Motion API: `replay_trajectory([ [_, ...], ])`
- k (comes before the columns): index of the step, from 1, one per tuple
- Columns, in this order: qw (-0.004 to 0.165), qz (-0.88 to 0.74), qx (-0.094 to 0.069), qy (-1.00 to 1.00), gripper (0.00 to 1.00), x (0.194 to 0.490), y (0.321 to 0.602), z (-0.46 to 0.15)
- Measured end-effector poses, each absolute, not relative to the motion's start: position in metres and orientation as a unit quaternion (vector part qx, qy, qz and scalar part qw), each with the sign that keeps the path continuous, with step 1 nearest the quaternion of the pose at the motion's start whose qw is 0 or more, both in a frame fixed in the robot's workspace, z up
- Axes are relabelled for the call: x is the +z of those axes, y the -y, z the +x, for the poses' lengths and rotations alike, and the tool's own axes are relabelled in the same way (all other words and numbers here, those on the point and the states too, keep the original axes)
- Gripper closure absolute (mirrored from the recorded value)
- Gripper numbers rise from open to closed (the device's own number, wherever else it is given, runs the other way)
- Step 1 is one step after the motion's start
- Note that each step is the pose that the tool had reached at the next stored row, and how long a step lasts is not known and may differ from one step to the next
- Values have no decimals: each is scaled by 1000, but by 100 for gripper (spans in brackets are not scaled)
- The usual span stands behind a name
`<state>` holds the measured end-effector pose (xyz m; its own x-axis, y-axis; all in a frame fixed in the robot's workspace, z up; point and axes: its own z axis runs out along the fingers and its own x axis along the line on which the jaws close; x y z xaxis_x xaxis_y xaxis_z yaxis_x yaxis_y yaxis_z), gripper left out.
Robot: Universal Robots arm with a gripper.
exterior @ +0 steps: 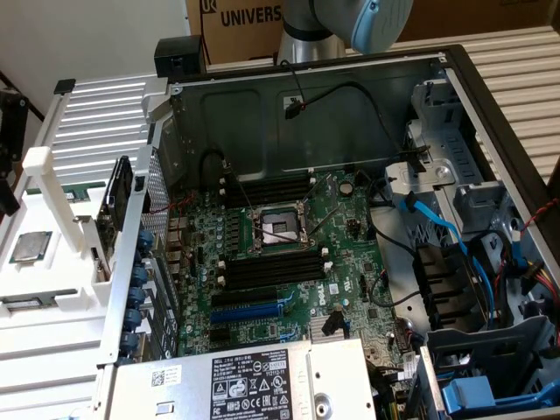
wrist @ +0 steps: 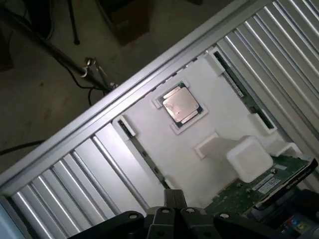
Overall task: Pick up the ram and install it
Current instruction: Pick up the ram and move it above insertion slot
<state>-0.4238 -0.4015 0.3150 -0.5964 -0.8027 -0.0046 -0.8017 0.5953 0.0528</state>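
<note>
Dark-green narrow ram (wrist: 242, 89) sits in white holder (wrist: 219, 114).

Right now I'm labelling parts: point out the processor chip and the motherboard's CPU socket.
Processor chip (wrist: 181, 105): wrist view, centre of its metal lid.
CPU socket (exterior: 278, 230): exterior view, middle of its metal frame.

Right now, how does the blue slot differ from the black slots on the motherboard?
The blue slot is one strip lying farther from the processor socket; the black slots sit in groups beside that socket and carry white end clips. Both are long, narrow, parallel and look empty.
</note>
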Motion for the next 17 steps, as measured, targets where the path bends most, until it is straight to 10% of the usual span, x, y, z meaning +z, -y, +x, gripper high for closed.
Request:
replay_trajectory([
  [17,-11,563,-28,826,90,299,402,-432],
])
